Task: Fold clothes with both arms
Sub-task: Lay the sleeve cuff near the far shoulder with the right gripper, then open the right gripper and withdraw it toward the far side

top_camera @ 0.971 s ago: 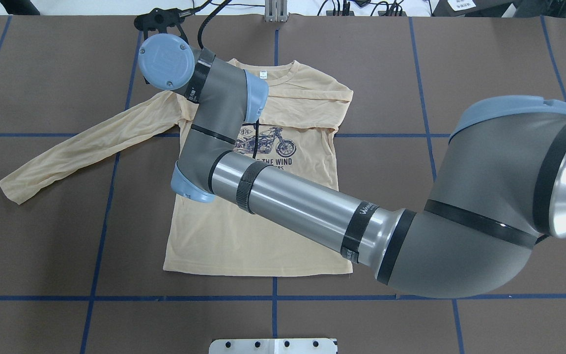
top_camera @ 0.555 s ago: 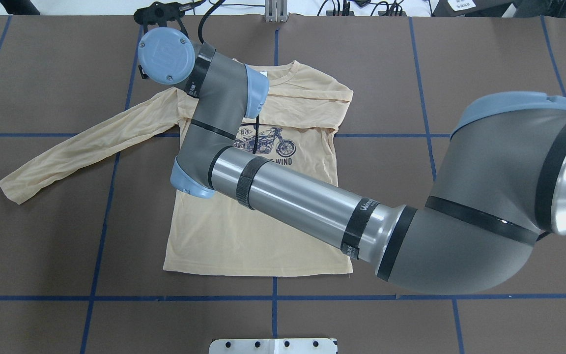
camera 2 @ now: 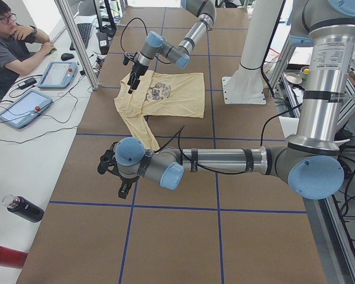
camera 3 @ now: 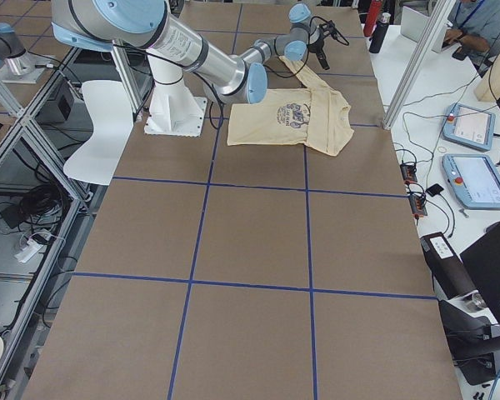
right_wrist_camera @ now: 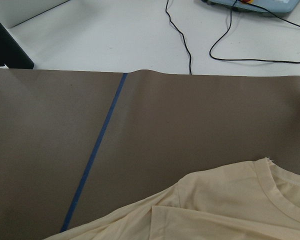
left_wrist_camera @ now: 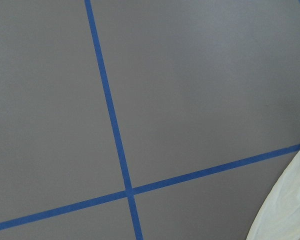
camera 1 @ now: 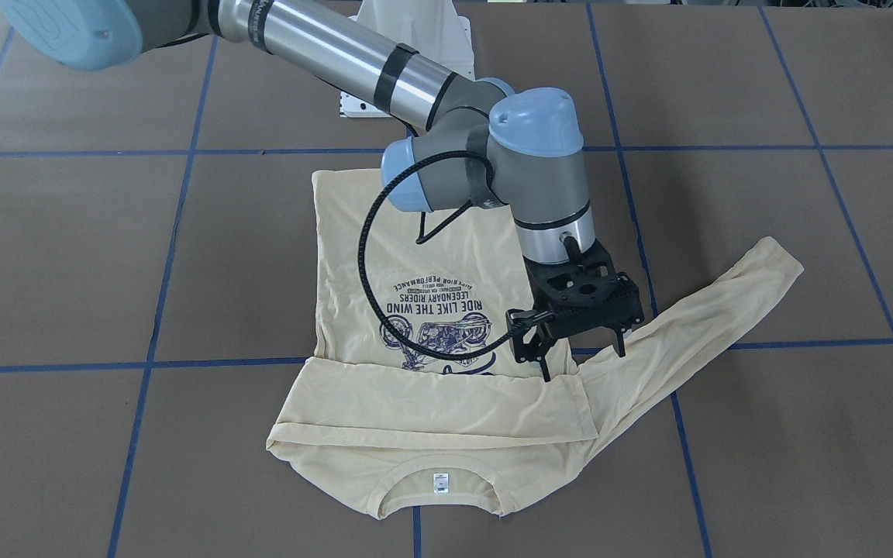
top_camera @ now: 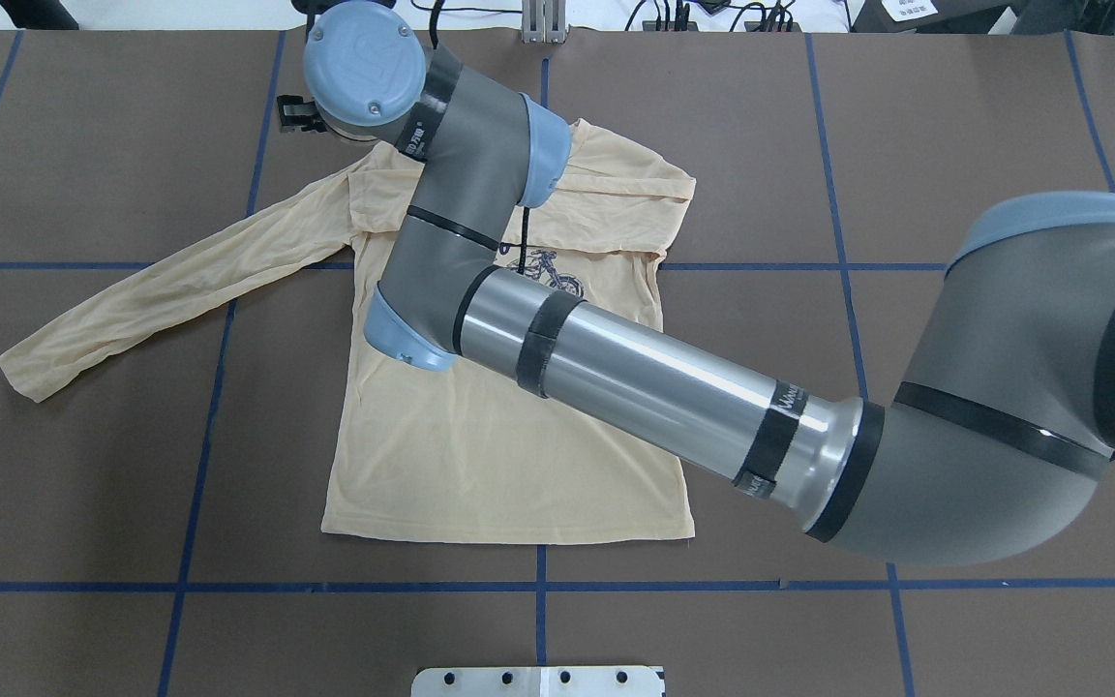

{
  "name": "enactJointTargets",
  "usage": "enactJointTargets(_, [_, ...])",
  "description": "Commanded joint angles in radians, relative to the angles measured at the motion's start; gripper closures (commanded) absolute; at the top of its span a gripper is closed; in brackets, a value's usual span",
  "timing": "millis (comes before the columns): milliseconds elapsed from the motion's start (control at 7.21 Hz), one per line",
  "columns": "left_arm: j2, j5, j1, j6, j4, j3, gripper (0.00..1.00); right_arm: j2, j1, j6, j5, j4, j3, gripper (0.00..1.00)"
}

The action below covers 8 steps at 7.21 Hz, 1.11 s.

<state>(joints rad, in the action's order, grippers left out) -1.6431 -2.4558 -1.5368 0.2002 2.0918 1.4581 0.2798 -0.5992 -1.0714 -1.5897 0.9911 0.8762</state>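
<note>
Shirt [top_camera: 480, 465] flat, one sleeve [camera 1: 431, 391] across chest

Right arm [top_camera: 616, 368] has risen a little over the shirt [top_camera: 480, 465]

My right arm [top_camera: 635, 373] stretches from the right across to the far left, forearm nearly level, elbow bent, wrist [camera 1: 547, 178] turned down at a slant. Its jaws are spread apart, holding nothing. My left arm [camera 2: 225, 160] reaches out well above the table at the left end; I can't make out how its jaws stand.
</note>
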Motion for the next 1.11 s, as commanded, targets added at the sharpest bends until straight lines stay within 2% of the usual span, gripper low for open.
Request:
enactJointTargets(0, [0.063,-0.002,0.010,0.208,0.231,-0.001,0.00,0.126,-0.014,-0.028,-0.074,0.186,0.251,0.01])
enactJointTargets(139, [0.097,-0.002,0.033,0.304,0.337,-0.001,0.00,0.181,-0.037,-0.063,-0.154,0.243,0.338,0.01])
enactJointTargets(416, [0.135,0.009,0.143,0.541,0.533,-0.004,0.00,0.338,-0.073,-0.068,-0.257,0.355,0.565,0.01])
enactJointTargets(555, [0.140,0.015,0.191,0.635,0.588,-0.012,0.00,0.408,-0.091,-0.068,-0.310,0.415,0.660,0.01])
enactJointTargets(832, [0.140,0.123,0.288,0.758,0.637,-0.013,0.00,0.558,-0.126,-0.068,-0.389,0.474,0.832,0.01])
enactJointTargets(971, [0.140,0.192,0.346,0.841,0.674,-0.018,0.00,0.612,-0.148,-0.068,-0.426,0.492,0.889,0.01])
